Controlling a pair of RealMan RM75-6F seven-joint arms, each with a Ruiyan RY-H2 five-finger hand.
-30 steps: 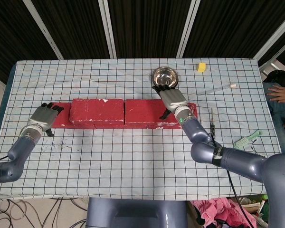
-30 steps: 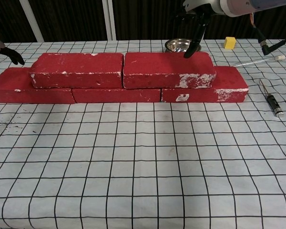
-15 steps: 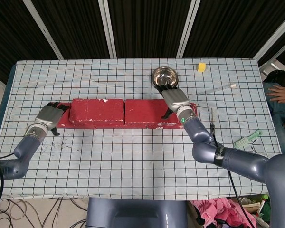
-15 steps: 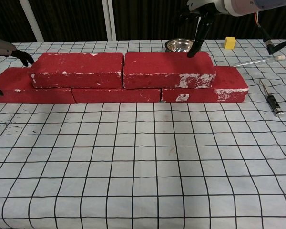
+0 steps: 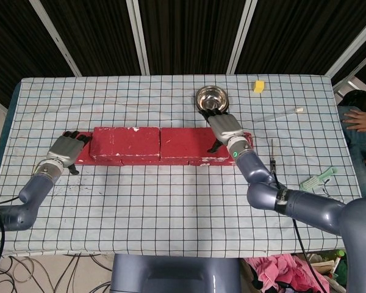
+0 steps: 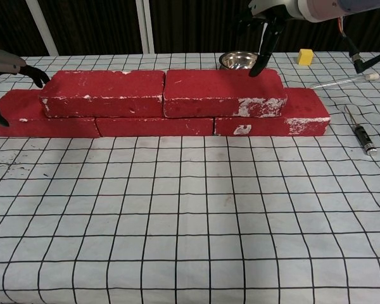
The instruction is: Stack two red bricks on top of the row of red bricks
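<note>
Three red bricks form the bottom row [image 6: 153, 126] across the table. Two more lie on it: the upper left brick [image 5: 125, 142] [image 6: 101, 92] and the upper right brick [image 5: 189, 142] [image 6: 223, 92], end to end. My left hand [image 5: 64, 149] [image 6: 3, 69] hovers at the row's left end with its fingers spread, thumb hanging in front of the end brick, and it holds nothing. My right hand [image 5: 226, 129] [image 6: 266, 25] is above the right end of the upper right brick, fingers apart, and one fingertip [image 6: 256, 69] reaches down to the brick's top.
A steel bowl [image 5: 211, 97] [image 6: 237, 60] stands just behind the right hand. A yellow cube [image 5: 258, 86], a thin white rod [image 5: 280, 113] and a screwdriver [image 5: 272, 155] [image 6: 361, 136] lie to the right. A person's hand [image 5: 360, 119] rests at the table's right edge.
My left hand has moved right, up to the left end of the bottom row. The right hand and all the bricks have stayed almost still.
</note>
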